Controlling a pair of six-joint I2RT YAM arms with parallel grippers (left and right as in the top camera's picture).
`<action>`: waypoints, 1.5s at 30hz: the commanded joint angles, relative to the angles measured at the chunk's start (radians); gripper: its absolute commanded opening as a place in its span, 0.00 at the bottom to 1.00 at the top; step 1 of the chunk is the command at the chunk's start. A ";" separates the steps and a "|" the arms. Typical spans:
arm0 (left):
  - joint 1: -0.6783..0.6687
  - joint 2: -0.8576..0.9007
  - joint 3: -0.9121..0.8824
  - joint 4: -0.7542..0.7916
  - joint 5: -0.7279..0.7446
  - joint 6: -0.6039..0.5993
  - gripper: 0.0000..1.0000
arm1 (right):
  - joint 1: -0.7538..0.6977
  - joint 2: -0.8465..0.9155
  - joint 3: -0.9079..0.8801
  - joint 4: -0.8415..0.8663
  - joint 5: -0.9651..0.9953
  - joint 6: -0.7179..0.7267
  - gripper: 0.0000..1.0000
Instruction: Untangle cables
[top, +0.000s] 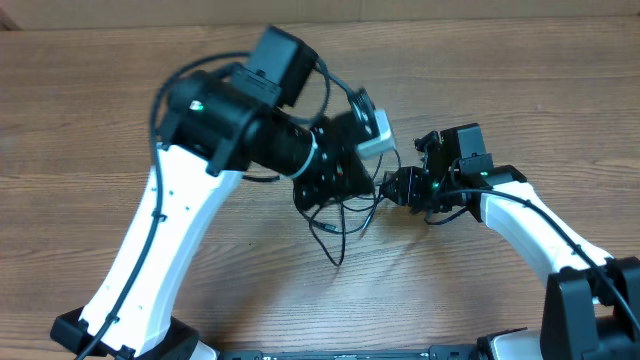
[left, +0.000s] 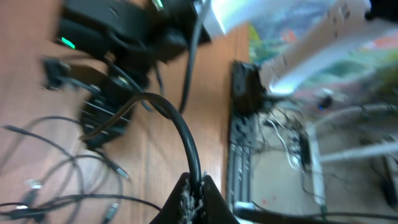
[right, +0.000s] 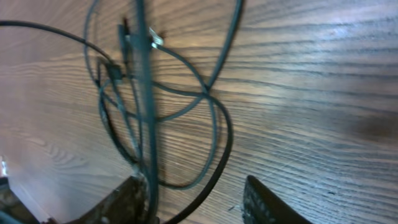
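Several thin black cables (top: 337, 222) lie tangled on the wooden table between the two arms. My left gripper (left: 194, 196) is shut on one black cable (left: 184, 134), which arcs up out of the jaws. In the overhead view it (top: 338, 178) hangs over the tangle. More loose cables with small plug ends (left: 59, 163) lie to its left. My right gripper (right: 199, 202) is open low over the table, with looped cables (right: 146, 93) running between its fingers and one strand along the left finger. In the overhead view it (top: 398, 188) sits at the tangle's right edge.
The right arm's black gripper body (left: 106, 109) shows close in the left wrist view. The table's front edge and a floor with wires (left: 292, 143) lie to the right in that view. Bare wood (right: 311, 93) lies right of the loops.
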 joint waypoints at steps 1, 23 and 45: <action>0.064 -0.006 0.087 0.048 0.027 -0.159 0.04 | 0.004 0.028 -0.008 0.010 0.019 0.005 0.44; 0.439 -0.006 0.209 0.453 -0.089 -0.904 0.04 | 0.004 0.070 -0.046 0.037 0.116 0.005 0.34; 0.438 0.260 0.194 -0.062 -0.592 -0.757 0.04 | 0.004 0.070 -0.048 0.040 0.115 0.005 0.35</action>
